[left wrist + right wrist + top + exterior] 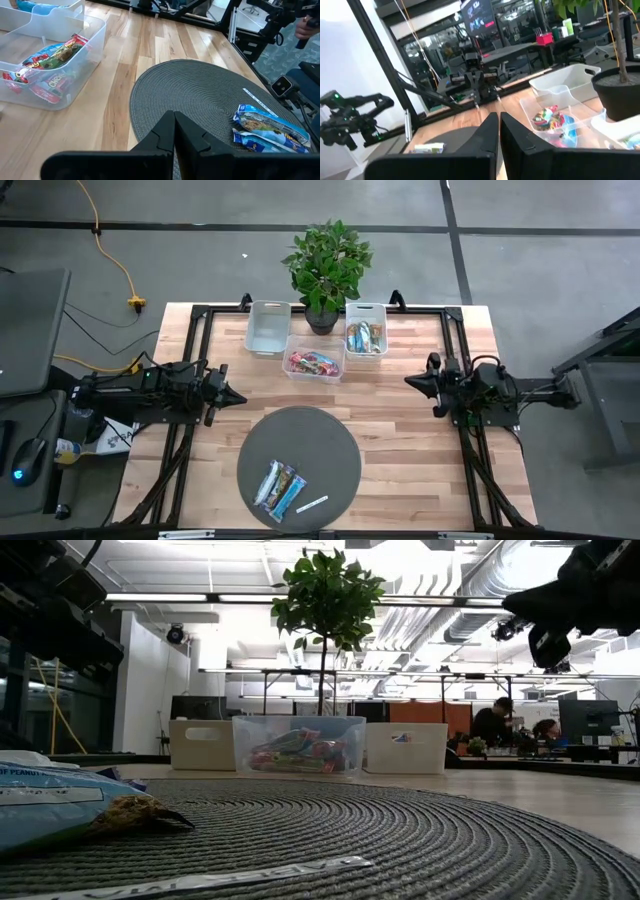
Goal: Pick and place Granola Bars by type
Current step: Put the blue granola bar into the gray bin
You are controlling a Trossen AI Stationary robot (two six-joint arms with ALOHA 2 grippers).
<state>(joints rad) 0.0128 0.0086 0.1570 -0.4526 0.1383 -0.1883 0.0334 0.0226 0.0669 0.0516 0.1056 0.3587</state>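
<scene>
Resting on the mat (320, 442) (both grippers pressed together, idle), three granola bars (279, 487).

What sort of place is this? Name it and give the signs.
Probably a robotics lab in an open-plan workspace: a framed wooden table between two arms, exposed ceiling ducts, and people at desks with monitors behind.

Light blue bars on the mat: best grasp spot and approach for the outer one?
Take the light blue bar nearest the white strip label across its narrow width at mid-length, coming straight down. It lies flat on the round mat, another bar close alongside, so a side approach looks blocked. The left gripper seems nearer than the right gripper.
</scene>
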